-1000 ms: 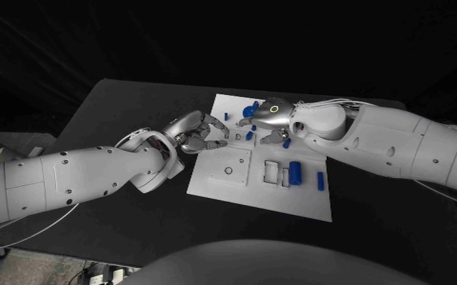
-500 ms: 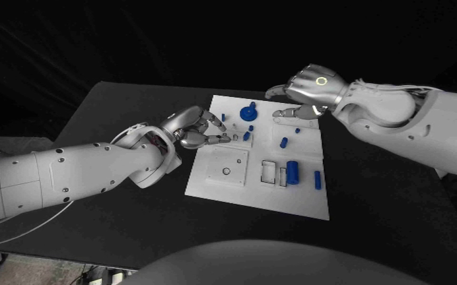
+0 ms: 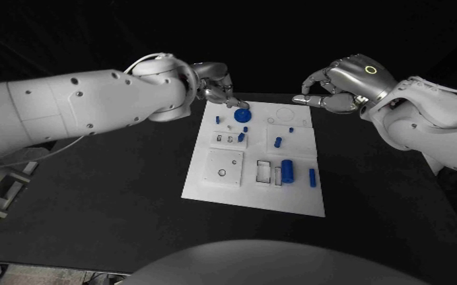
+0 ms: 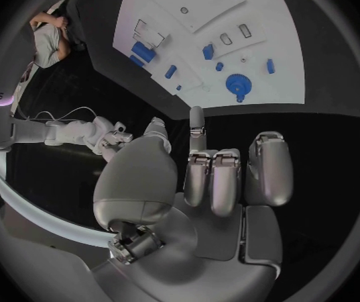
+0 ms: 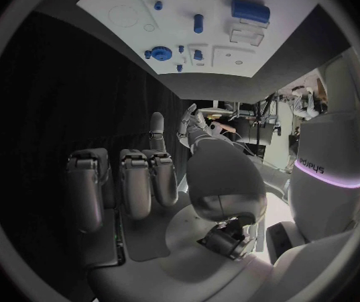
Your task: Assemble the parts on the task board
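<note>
The white task board (image 3: 211, 188) lies in the middle of the black table. On it sit a round blue knob-like part (image 3: 242, 115), a thick blue cylinder (image 3: 286, 170), a long blue peg (image 3: 312, 177) and several small blue pegs such as (image 3: 277, 142). My left hand (image 3: 217, 87) hovers above the board's far left corner, fingers curled in, nothing in them. My right hand (image 3: 338, 88) hangs above the far right corner, also curled and holding nothing. The left wrist view has the left hand (image 4: 205, 181), the board (image 4: 230, 40) and the knob-like part (image 4: 237, 85). The right wrist view has the right hand (image 5: 171, 188) and the board (image 5: 222, 37).
Two white recessed blocks (image 3: 269, 172) stand beside the thick cylinder, and a square plate with a small ring (image 3: 224, 167) lies on the board's left half. Bare black table (image 3: 114, 186) surrounds the board on all sides.
Both hands have lifted off the board's middle and drawn back and apart, the left to the far left corner, the right to the far right. The blue parts stay where they lay.
</note>
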